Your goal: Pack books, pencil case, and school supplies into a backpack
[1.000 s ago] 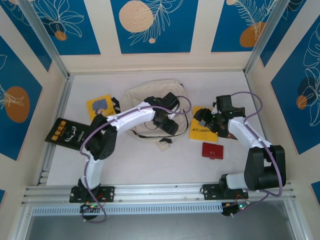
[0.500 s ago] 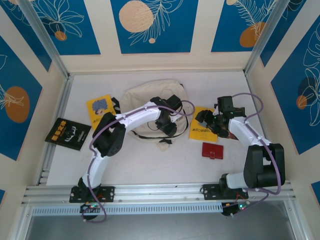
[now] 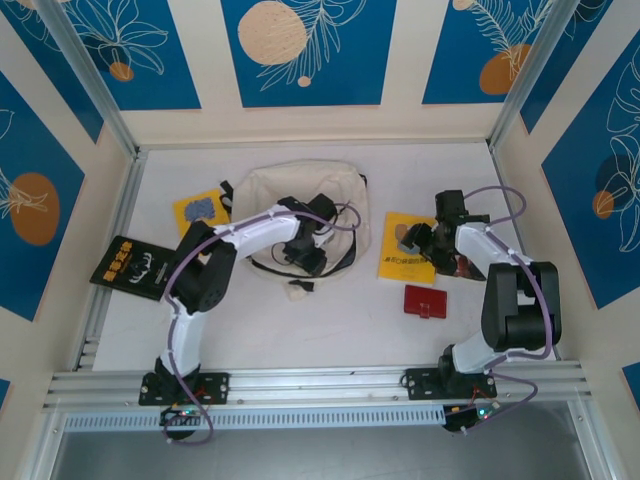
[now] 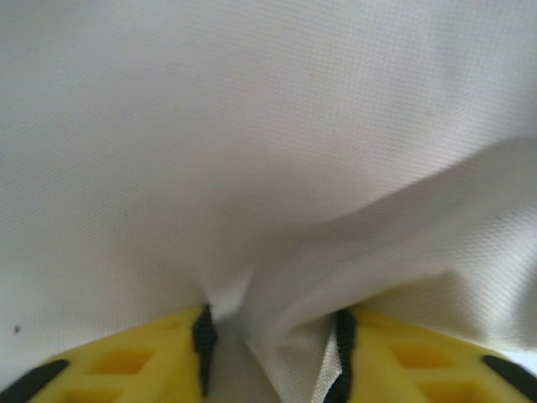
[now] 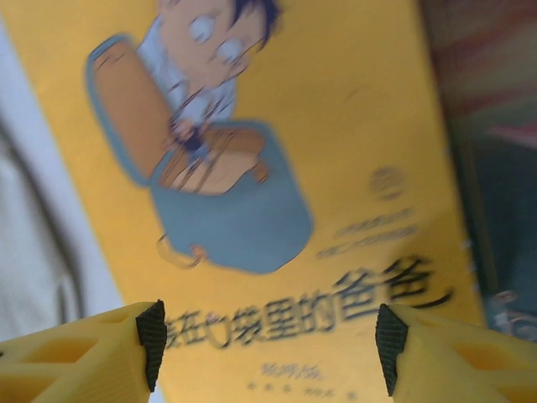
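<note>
- At centre of the top view, your left claw (image 3: 303, 258) is part open over a fold of the backpack (image 3: 300, 190). The cloth is soft and limp, so a seam or zipper edge should hold better.
- Right of centre, your right claw (image 3: 415, 238) hovers open over a yellow book (image 3: 405, 262). It looks thin, light and likely slick, and it lies flat on the table (image 3: 340, 320), so take it by an edge.
- Lower right, the pencil case (image 3: 425, 301) lies apart from the book.

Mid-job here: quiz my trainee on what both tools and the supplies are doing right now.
1. True or false: the pencil case lies on the table, outside the backpack.
2. What is the left tool part open over? A backpack fabric, B the dark book, C a black strap.
3. Fill in: the open right tool hangs over a ___ book.
Key: 1 true; 2 A; 3 yellow.
</note>
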You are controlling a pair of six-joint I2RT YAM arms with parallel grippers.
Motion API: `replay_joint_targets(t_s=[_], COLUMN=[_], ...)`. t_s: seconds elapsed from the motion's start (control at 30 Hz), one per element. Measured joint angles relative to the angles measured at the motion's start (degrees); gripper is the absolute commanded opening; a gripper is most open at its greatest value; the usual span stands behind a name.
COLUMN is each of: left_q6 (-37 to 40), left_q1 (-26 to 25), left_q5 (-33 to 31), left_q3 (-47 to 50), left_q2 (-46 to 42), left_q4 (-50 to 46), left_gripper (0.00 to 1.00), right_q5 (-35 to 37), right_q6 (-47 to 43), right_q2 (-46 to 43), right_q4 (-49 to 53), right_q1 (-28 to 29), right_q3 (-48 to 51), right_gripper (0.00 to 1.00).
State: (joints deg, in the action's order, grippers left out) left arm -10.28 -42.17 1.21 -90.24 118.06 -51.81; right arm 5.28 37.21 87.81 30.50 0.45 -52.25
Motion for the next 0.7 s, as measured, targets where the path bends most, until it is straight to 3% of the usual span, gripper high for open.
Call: replay_joint_targets(t_s=[0.17, 0.37, 0.53, 0.7], left_q6=[-2.9, -7.8, -11.7, -15.1], left_q1=[0.4, -1.0, -3.5, -5.9], left_q5=[1.1, 2.9, 3.4, 4.2], left_q3=[-0.3, -5.3, -8.5, -13.0], left_q2=[-3.9, -7.4, -6.9, -2.0], left_q4=[0.9, 4.5, 7.3, 9.7], left_gripper=[0.65, 0.65, 0.56, 0.46], right_q5=[5.1, 6.8, 7.3, 5.2], right_q6=[0.0, -0.7, -2.0, -2.4], right_q2=[2.3, 4.7, 6.4, 7.0], right_q4=[1.4, 2.2, 3.2, 2.6], right_q1=[-0.6, -0.3, 1.6, 5.6], right_q3=[-0.2, -0.5, -2.3, -2.8], right_gripper=[0.63, 0.6, 0.5, 0.48])
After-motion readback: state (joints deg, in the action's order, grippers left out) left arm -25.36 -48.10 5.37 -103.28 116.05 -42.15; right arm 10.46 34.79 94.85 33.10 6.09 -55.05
